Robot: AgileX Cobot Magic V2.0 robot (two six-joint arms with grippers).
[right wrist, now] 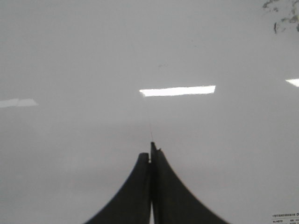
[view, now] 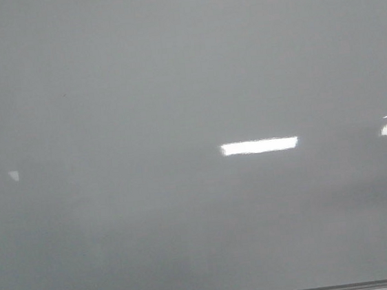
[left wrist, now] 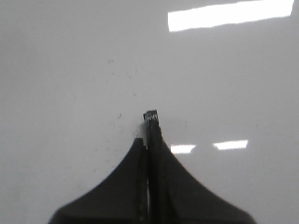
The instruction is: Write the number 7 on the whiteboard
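Pressing closed on a thin dark marker (left wrist: 151,119), the left hand (left wrist: 148,140) risks smearing the still-blank whiteboard (view: 105,92); the right hand (right wrist: 151,156) is pinched narrow.

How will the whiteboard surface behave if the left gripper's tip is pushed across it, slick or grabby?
Probably slick: the whiteboard is glossy, with sharp light reflections, so a tip should slide easily. It looks flat and rigid, so it likely won't flex. The left gripper is shut with a narrow dark tip protruding; a hard push might make it skid. No 7 is drawn yet.
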